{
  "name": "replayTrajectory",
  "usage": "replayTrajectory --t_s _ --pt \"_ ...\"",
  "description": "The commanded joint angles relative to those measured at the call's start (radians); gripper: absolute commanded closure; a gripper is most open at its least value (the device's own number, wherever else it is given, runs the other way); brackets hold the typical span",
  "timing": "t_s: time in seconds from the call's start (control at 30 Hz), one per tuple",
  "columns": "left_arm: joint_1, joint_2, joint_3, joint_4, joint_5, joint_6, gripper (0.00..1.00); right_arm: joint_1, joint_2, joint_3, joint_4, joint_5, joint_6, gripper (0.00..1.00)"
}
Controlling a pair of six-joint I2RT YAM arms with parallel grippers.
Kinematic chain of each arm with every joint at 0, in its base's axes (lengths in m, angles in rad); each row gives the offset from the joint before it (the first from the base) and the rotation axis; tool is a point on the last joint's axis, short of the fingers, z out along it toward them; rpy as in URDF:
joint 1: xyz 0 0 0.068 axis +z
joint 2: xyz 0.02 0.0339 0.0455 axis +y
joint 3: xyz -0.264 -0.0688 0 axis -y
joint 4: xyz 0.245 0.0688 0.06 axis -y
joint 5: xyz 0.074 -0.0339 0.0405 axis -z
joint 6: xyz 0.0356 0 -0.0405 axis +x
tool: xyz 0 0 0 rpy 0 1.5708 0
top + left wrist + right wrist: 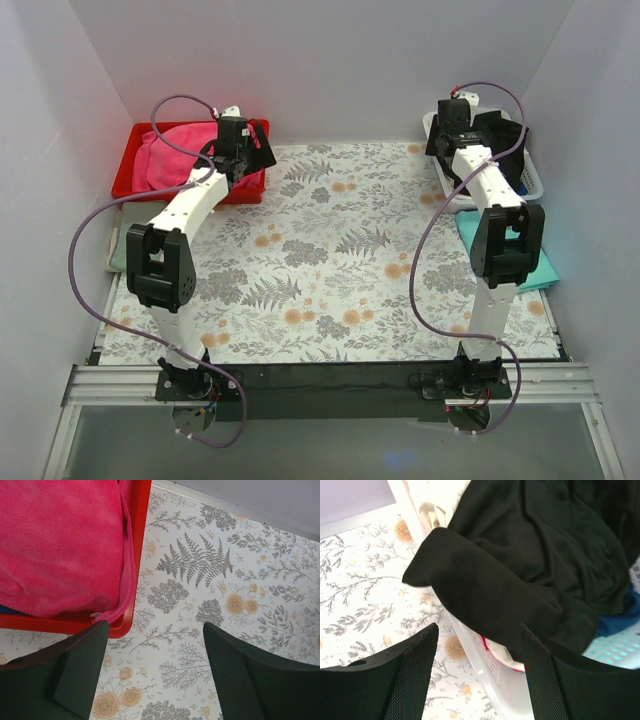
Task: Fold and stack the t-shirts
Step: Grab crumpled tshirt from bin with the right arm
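Observation:
A large black t-shirt [530,555] lies bunched in the white basket [485,665], with one sleeve draped over its rim. In the top view it shows dark at the back right [503,135]. My right gripper [479,630] is open and empty, hovering above the basket rim and the draped sleeve; in the top view it is at the basket's left edge [450,135]. A teal t-shirt [535,265] lies flat at the table's right edge, partly hidden by the right arm. My left gripper [155,630] is open and empty over the bare patterned table, just right of the red bin; in the top view it is [250,158].
A red bin [140,530] at the back left holds a pink cloth [60,545]; both show in the top view, bin [128,180] and cloth [170,150]. A grey-green folded piece [118,245] lies at the left edge. White walls enclose the floral tabletop [340,260].

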Motion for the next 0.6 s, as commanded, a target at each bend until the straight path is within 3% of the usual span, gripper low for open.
replayTrajectory --t_s 0.0,0.2,0.43,0.53,0.57 --pt "0.005 -0.090 -0.027 -0.010 0.004 0.015 0.25 -0.007 0.061 0.108 0.001 0.014 0.045 0.28" --pt "0.017 -0.123 -0.069 -0.010 0.007 0.023 0.25 -0.015 0.181 0.237 -0.035 0.113 0.042 0.29" --pt "0.025 -0.122 -0.076 -0.010 0.007 0.021 0.25 -0.056 0.242 0.262 -0.047 0.144 0.029 0.27" --pt "0.025 -0.122 -0.074 -0.009 0.002 0.021 0.25 -0.069 0.249 0.262 -0.058 0.138 0.030 0.63" --pt "0.025 -0.120 -0.074 -0.010 0.001 0.023 0.25 -0.069 0.247 0.260 -0.059 0.140 0.030 0.87"
